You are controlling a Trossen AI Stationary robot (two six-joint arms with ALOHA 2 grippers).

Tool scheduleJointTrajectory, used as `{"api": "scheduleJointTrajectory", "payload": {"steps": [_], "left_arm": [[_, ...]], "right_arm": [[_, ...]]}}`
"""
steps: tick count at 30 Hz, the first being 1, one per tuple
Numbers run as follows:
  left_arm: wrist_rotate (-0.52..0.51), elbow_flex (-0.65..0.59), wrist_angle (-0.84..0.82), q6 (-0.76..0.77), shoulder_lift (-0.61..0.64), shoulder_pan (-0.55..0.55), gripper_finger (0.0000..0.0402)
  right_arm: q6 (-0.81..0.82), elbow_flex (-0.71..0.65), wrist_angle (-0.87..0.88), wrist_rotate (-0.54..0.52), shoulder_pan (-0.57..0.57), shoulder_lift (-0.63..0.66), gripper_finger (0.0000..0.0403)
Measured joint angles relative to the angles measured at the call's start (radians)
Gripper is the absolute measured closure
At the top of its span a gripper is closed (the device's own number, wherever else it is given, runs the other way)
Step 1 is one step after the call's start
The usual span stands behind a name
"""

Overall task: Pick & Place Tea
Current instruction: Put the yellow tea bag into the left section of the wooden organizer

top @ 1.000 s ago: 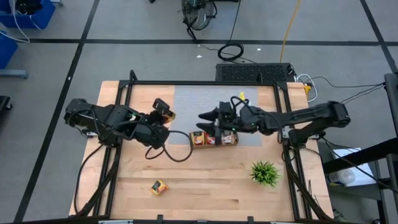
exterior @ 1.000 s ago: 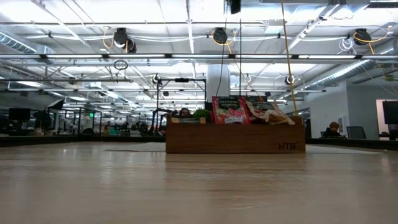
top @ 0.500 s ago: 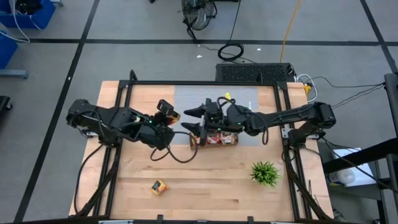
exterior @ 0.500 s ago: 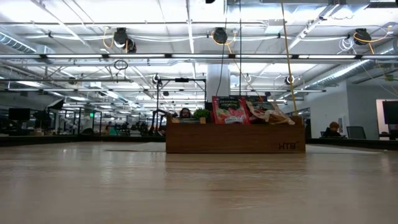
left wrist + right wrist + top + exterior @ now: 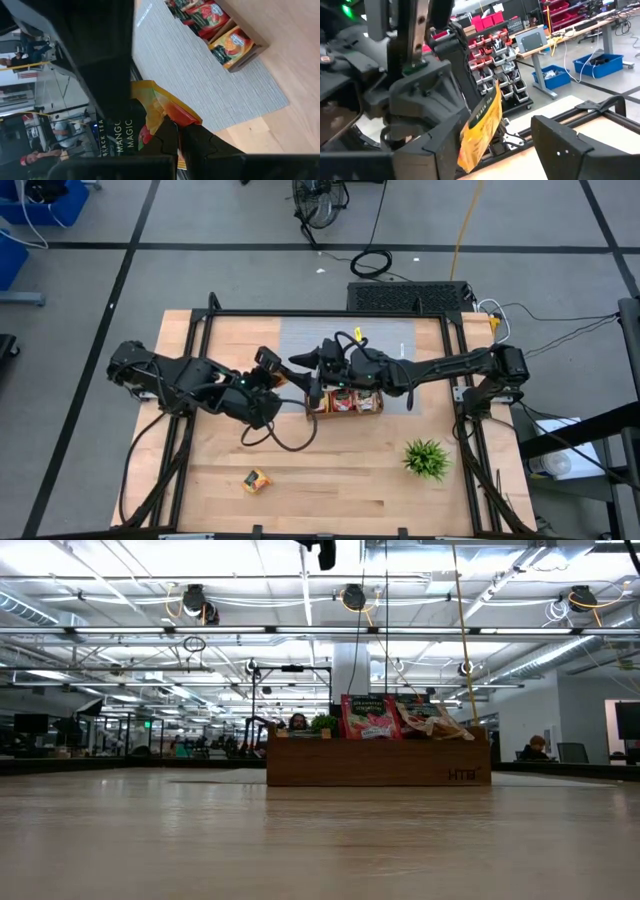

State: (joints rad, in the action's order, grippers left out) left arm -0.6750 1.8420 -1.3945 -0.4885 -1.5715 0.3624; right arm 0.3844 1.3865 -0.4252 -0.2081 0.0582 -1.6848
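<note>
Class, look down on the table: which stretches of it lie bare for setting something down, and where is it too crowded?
Bare wood lies between the loose sachet and the plant, and along the table's near edge. The grey mat is free toward its right end. It is crowded around the tray, where the left gripper, holding a yellow sachet, meets the right gripper.

from my station i can read "black tea" and "mango magic" in pale letters on the dark face of the orange-yellow tea sachet [image 5: 150, 125] in the left wrist view. in the right wrist view the same yellow sachet [image 5: 481, 127] shows a dark strip with small lettering that looks like "black tea". the brown wooden three-compartment tray [image 5: 378, 762] carries a small dark "htb" mark on its front in the low view. the print on the red sachets [image 5: 369, 716] standing in it is too small for me to read.
</note>
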Motion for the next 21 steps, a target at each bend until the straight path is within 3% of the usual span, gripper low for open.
{"api": "scheduleJointTrajectory", "payload": {"steps": [5, 12, 17, 21], "left_arm": [[-0.003, 0.000, 0.003, 0.000, 0.000, -0.002, 0.0392], [-0.002, 0.000, 0.014, 0.002, 0.000, -0.010, 0.0392], [0.019, 0.000, 0.026, 0.034, 0.000, -0.010, 0.0387], [0.062, 0.000, 0.041, 0.143, 0.000, -0.010, 0.0338]], "right_arm": [[0.005, 0.000, -0.008, 0.006, 0.000, 0.001, 0.0244], [0.054, 0.000, 0.018, 0.081, -0.002, 0.001, 0.0388], [0.045, 0.000, 0.018, 0.080, -0.003, 0.002, 0.0402], [0.041, 0.000, 0.042, 0.079, -0.002, 0.018, 0.0402]]}}
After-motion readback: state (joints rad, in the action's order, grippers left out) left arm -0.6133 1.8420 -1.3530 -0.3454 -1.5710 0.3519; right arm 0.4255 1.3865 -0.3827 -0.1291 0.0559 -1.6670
